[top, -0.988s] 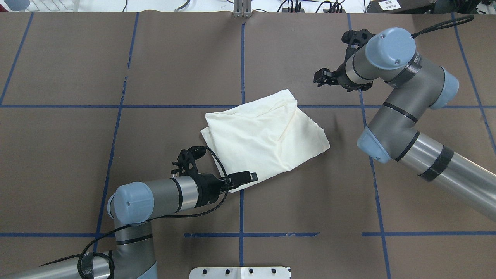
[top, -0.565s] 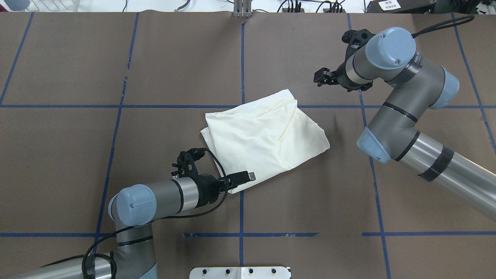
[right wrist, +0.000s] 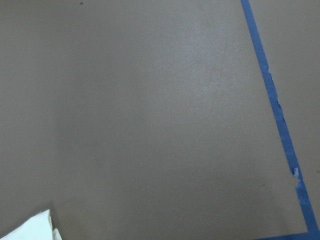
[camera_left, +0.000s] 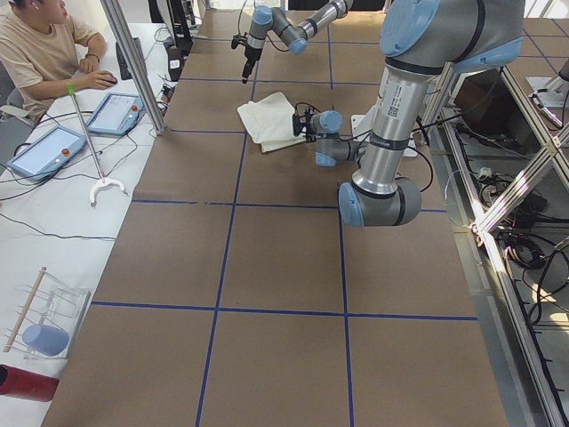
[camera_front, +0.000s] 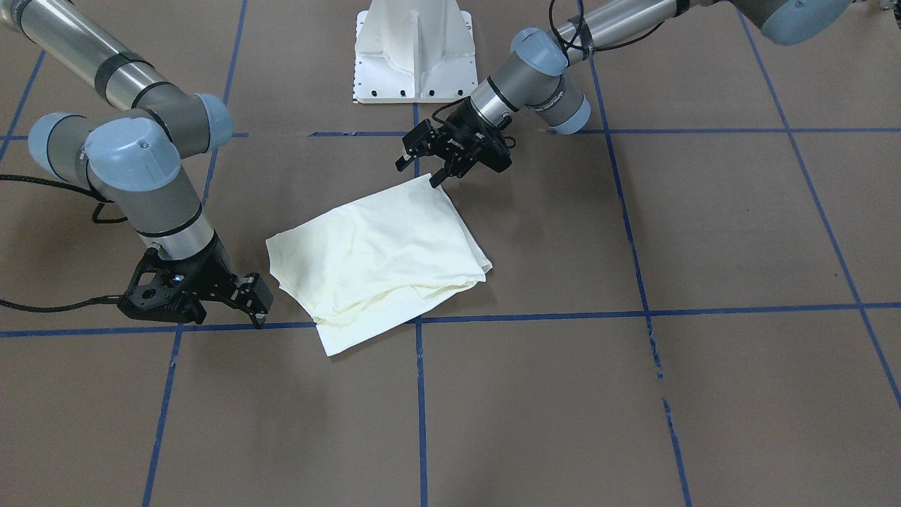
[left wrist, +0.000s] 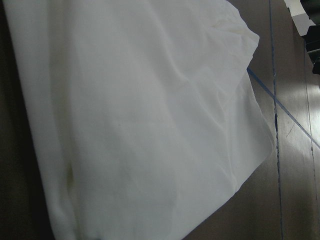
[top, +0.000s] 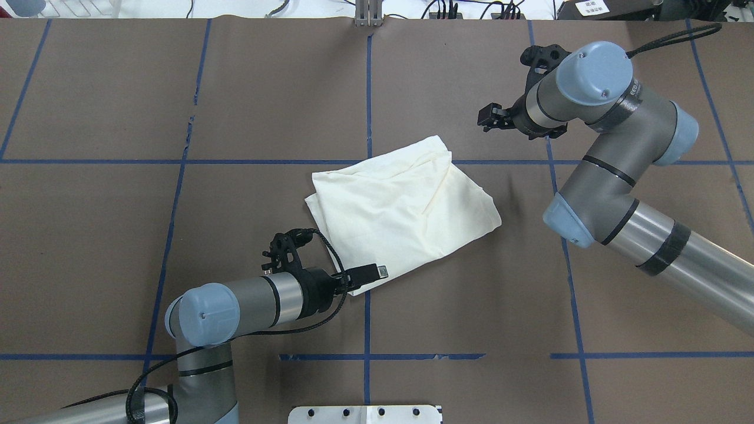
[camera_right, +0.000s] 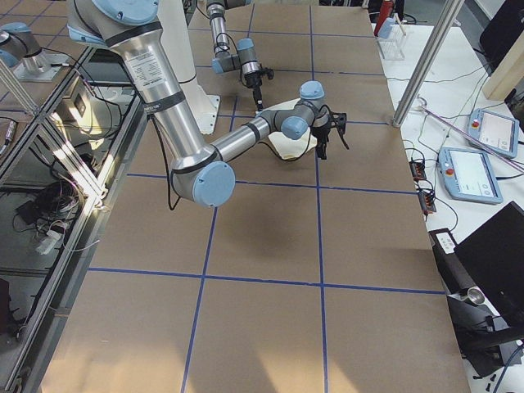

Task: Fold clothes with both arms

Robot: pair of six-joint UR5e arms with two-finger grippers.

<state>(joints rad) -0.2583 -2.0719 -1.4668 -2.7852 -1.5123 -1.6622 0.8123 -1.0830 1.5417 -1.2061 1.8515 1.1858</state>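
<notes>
The cream shirt (camera_front: pixel 380 253) lies folded into a rough rectangle in the middle of the table (top: pixel 406 206), plain side up, with no print showing. My left gripper (camera_front: pixel 420 169) hovers open at the shirt's corner nearest the robot (top: pixel 377 272), holding nothing. The left wrist view is filled by the cream cloth (left wrist: pixel 140 125). My right gripper (camera_front: pixel 259 310) sits low beside the shirt's far right edge (top: pixel 484 116), apart from it, and looks open and empty. In the right wrist view only a shirt corner (right wrist: pixel 30 227) shows on bare brown table.
The brown table surface is marked with blue tape lines (top: pixel 368 88). The white pedestal base (camera_front: pixel 415 56) stands at the robot's edge. In the exterior left view a person (camera_left: pixel 36 44) sits at a side table with tablets (camera_left: pixel 120 111), past a metal post (camera_left: pixel 133 62).
My left gripper has dipped slightly at the shirt's near corner. The shirt and the right arm have not moved.
</notes>
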